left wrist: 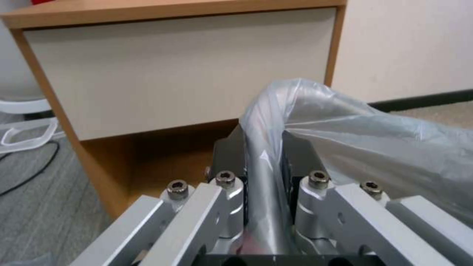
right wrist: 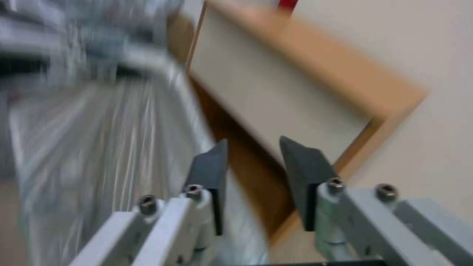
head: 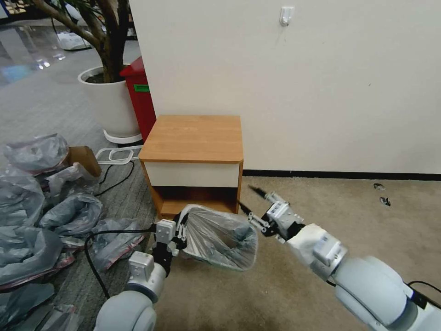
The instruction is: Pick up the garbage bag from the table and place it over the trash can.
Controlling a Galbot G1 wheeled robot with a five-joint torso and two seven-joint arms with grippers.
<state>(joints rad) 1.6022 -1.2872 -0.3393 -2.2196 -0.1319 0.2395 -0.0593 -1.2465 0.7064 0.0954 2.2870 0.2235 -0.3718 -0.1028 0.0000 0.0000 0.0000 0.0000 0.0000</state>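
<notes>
The garbage bag [head: 216, 232], thin translucent grey plastic, is held open in the air. It hangs from my left gripper just in front of the table [head: 193, 138], a wooden nightstand with a cream drawer front. My left gripper [head: 182, 231] is at the bag's left edge, shut on a fold of the bag [left wrist: 264, 159]. My right gripper [head: 245, 196] hovers open beside the bag's right rear corner; in the right wrist view the gripper [right wrist: 254, 164] has nothing between its fingers, and the bag [right wrist: 108, 140] lies beside it.
A pile of bulky grey plastic bags [head: 36, 216] covers the floor on the left, and a black cable [head: 94, 262] runs by my left arm. A red bin [head: 138, 99] and a white planter [head: 108, 103] stand behind the table. Open carpet lies to the right.
</notes>
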